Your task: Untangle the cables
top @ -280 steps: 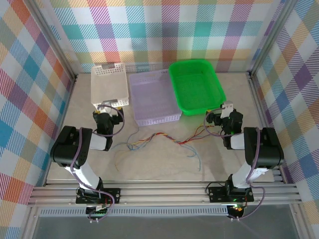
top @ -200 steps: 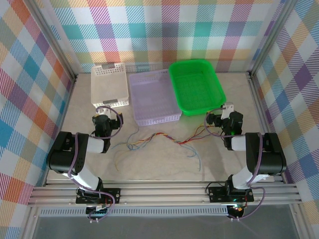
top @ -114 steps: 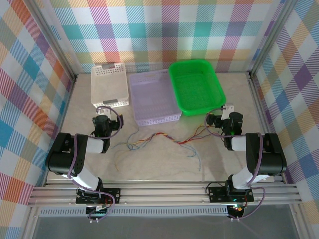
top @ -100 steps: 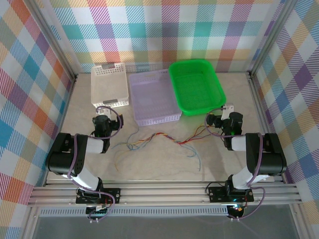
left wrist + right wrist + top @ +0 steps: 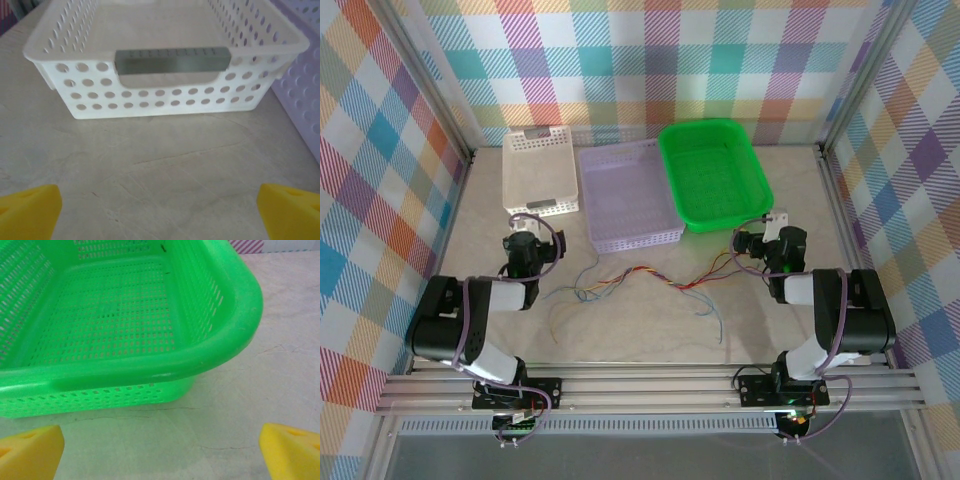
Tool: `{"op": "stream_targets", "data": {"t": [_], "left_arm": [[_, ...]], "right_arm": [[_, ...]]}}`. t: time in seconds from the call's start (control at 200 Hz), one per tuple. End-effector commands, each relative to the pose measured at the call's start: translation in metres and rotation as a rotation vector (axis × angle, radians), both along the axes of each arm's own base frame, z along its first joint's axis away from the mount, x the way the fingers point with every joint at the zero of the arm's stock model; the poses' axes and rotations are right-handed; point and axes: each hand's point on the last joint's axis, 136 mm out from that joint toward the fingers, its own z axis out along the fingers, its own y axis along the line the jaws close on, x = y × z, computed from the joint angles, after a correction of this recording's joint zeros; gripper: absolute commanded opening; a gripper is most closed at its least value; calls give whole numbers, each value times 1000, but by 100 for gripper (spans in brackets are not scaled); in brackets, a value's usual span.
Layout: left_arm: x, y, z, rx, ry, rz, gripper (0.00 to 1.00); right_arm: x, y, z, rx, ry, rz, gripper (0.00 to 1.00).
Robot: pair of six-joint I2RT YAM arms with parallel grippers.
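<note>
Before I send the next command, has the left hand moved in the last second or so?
Yes. The left hand has drawn back slightly, away from the white basket in the top view.

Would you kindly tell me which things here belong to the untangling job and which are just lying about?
For the job:
- cables, twisted together on the table

Lying about:
- white basket
- lilac basket
- green basket
</note>
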Motion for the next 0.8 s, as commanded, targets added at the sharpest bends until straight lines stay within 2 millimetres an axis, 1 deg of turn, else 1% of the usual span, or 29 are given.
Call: {"op": "stream_targets", "data": {"t": [0.0,0.085,0.135,0.155,0.175,0.24,0.295,0.31,0.325,0.375,0.395,0.41,0.415,0.445,0.465,0.475,0.495,0.525,0.53,0.56,0.59,0.62,0.65,0.68,0.725,0.73,0.75,0.795], "left_arm": [[-4,5,24,-12,-24,18,100],[-7,1,37,-19,-27,-5,100],[-11,0,44,-30,-29,-13,100],[-13,0,48,-40,-32,-8,100],[-15,1,52,-55,-39,1,100],[-23,0,63,-114,-74,13,100],[-30,1,76,-164,-102,35,100],[-32,1,80,-179,-114,38,100],[-34,0,83,-193,-119,36,100],[-42,0,100,-238,-156,45,100],[-45,1,103,-255,-158,53,100],[-49,2,108,-271,-169,61,100],[-50,2,109,-277,-173,66,100],[-56,6,116,-324,-196,100,100],[-61,10,120,-363,-212,131,100],[-63,12,125,-382,-231,146,100],[-70,16,128,-419,-238,182,100],[-80,23,133,-460,-244,231,100],[-82,24,135,-466,-245,240,100],[-94,31,138,-506,-237,302,100],[-107,39,141,-543,-234,373,100],[-123,49,139,-581,-215,478,100],[-140,54,130,-636,-167,572,100],[-145,49,131,-669,-132,565,100],[-141,30,141,-645,-77,435,100],[-141,28,143,-642,-72,419,100],[-140,21,148,-632,-53,373,100],[-141,12,152,-631,-5,330,100]], "right_arm": [[-8,11,22,7,-47,56,100],[-12,2,32,15,-28,-4,100],[-16,3,39,18,-34,1,100],[-17,3,45,21,-49,-4,100],[-22,2,42,25,-29,-12,100],[-29,1,52,41,-44,-25,100],[-36,2,67,78,-59,-35,100],[-38,3,76,90,-75,-33,100],[-40,3,80,98,-80,-31,100],[-47,5,103,149,-112,-33,100],[-50,5,111,178,-120,-42,100],[-53,6,120,202,-131,-42,100],[-53,6,120,202,-131,-42,100],[-60,9,137,262,-157,-36,100],[-63,10,142,296,-162,-38,100],[-66,11,149,337,-171,-42,100],[-70,9,155,403,-172,-68,100],[-76,3,158,528,-155,-140,100],[-76,3,158,528,-155,-140,100],[-84,-2,158,666,-124,-211,100],[-89,3,162,731,-125,-195,100],[-94,9,163,779,-106,-172,100],[-96,14,164,809,-79,-153,100],[-97,21,168,803,-59,-110,100],[-94,39,178,767,-4,-10,100],[-94,41,174,765,15,-8,100],[-93,45,177,761,42,4,100],[-92,53,169,749,121,6,100]]}}
